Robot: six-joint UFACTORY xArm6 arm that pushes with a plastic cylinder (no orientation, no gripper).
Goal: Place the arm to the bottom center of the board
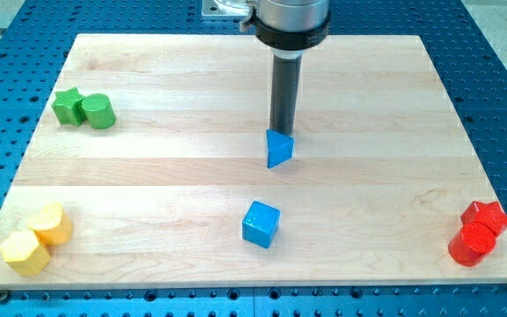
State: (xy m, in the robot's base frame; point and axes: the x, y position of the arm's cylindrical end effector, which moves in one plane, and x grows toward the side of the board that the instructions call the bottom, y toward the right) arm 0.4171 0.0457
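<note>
My rod comes down from the view's top centre, and my tip (pixel 281 132) rests on the wooden board (pixel 174 185) just above centre. It is right behind the blue triangular block (pixel 279 149), touching or nearly touching its top edge. A blue cube (pixel 260 223) lies below that, near the board's bottom centre, well apart from the tip.
A green star (pixel 67 106) and a green cylinder (pixel 99 111) sit together at the left. Two yellow blocks (pixel 51 224) (pixel 25 253) lie at the bottom left corner. A red star (pixel 487 216) and a red cylinder (pixel 472 245) lie at the bottom right corner.
</note>
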